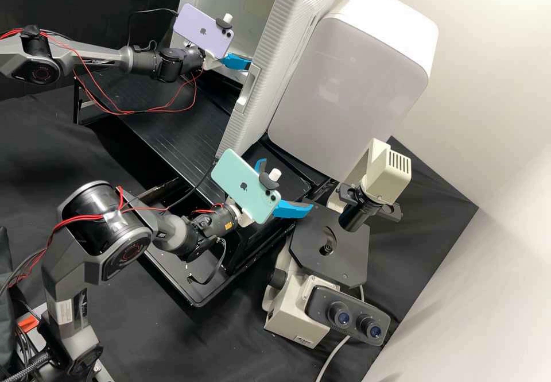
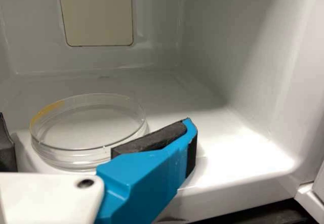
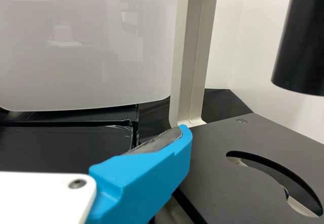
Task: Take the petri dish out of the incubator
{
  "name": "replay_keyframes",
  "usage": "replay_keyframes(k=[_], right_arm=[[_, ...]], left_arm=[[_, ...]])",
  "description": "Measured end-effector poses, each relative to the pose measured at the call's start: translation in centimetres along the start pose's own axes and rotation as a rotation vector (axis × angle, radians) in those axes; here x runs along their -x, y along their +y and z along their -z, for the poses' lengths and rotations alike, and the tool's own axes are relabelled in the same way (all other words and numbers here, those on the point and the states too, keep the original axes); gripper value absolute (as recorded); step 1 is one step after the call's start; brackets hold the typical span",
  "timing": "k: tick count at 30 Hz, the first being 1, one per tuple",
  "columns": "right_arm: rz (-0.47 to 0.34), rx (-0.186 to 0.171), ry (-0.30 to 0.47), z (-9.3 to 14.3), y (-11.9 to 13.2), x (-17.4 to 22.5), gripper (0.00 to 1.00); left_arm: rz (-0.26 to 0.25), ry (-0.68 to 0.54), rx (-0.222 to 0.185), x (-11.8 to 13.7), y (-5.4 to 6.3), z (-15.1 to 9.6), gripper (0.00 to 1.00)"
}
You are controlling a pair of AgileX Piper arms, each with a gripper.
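Observation:
A clear, round petri dish [image 2: 86, 125] lies on the white floor of the incubator [image 2: 238, 148], near its front edge. My left gripper [image 2: 93, 133] is inside the chamber and open. Its blue finger [image 2: 152, 173] is on one side of the dish and its dark pad [image 2: 5, 148] on the other. In the high view the left gripper [image 1: 236, 60] sits at the incubator's opening, beside the ribbed open door [image 1: 275, 54]. My right gripper [image 1: 287, 198] hangs open with nothing in it, between the black platform and the microscope stage [image 3: 243, 153].
A microscope [image 1: 321, 301] stands at the front right, its stage [image 1: 330, 244] just beyond the right gripper's blue finger [image 3: 152, 163]. A large smooth white box [image 1: 356, 77] sits behind it. A black ribbed platform [image 1: 172, 129] runs under both arms. Red cables trail along the arms.

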Motion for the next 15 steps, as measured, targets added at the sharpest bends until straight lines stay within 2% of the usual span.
replay_keyframes(k=[15], right_arm=[[0.0, 0.0, 0.0, 0.0, 0.0, 0.0, 1.0]], left_arm=[[-0.003, 0.001, 0.002, -0.14, 0.01, 0.03, 1.0]])
